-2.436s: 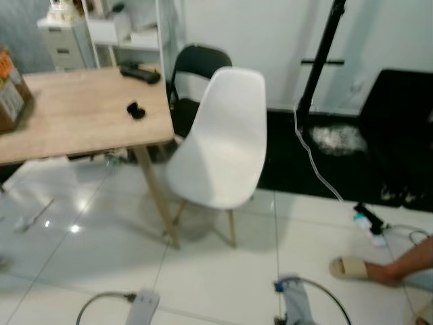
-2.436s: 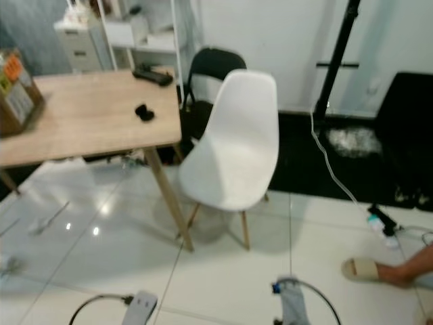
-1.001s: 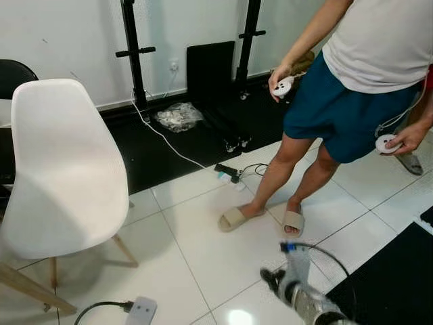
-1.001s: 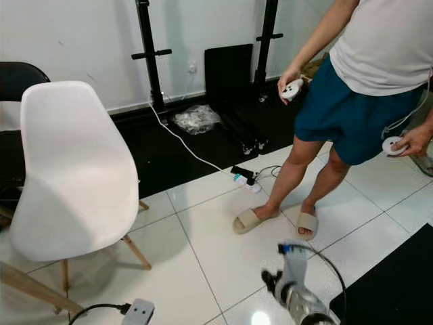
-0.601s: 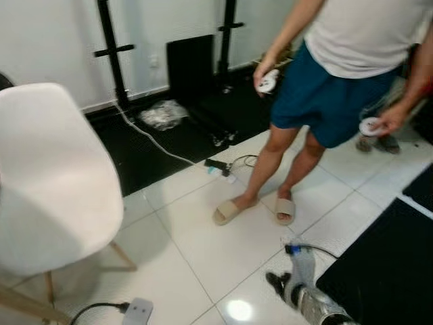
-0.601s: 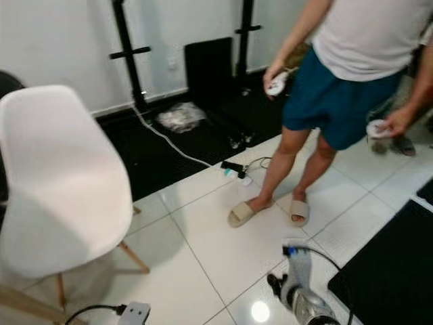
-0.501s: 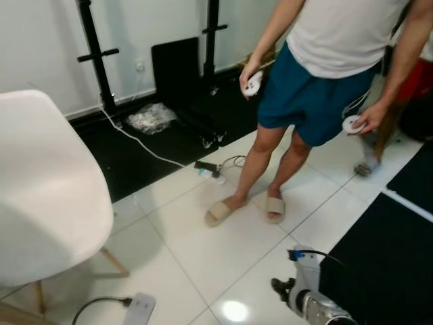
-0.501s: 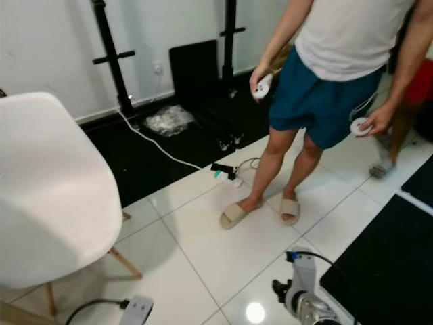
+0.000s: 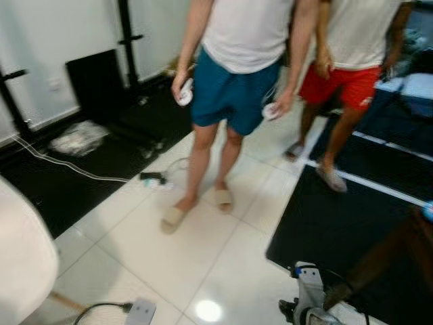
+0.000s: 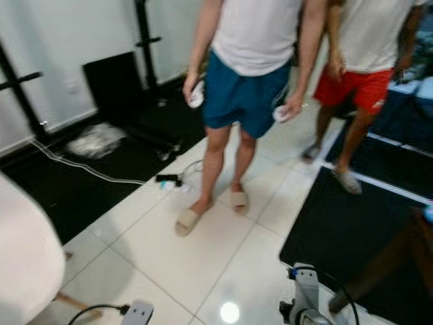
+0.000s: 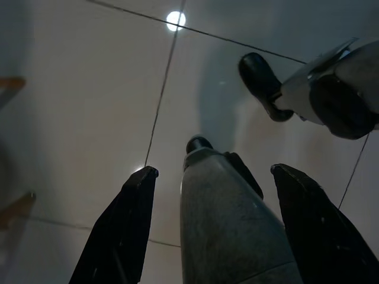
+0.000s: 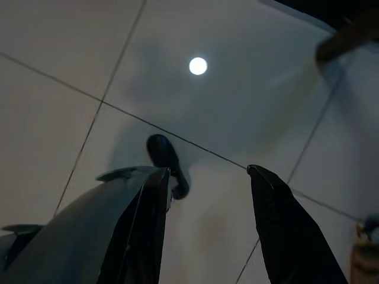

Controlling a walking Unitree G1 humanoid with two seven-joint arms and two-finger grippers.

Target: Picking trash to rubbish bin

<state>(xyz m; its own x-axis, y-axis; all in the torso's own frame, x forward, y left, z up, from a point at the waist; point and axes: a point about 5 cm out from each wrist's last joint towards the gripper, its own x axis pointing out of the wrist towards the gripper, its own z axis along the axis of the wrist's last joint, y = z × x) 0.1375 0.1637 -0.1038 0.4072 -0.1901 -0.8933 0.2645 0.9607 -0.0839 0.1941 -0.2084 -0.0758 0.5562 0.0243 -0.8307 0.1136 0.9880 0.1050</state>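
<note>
Hanging idle over white tile

Lying on the dark mat at far left, the crumpled clear plastic trash sits well apart from the left gripper, fingers spread wide over bare floor. The right gripper is likewise parted, empty, near two standing people.

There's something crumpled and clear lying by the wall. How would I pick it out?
Start at the black mat running along the white wall. On it, beside the white cable, lies a crumpled clear plastic bag. It is the one pale, shiny, wrinkled lump on that dark surface; the flat black board leaning behind it is smooth and matte.
</note>
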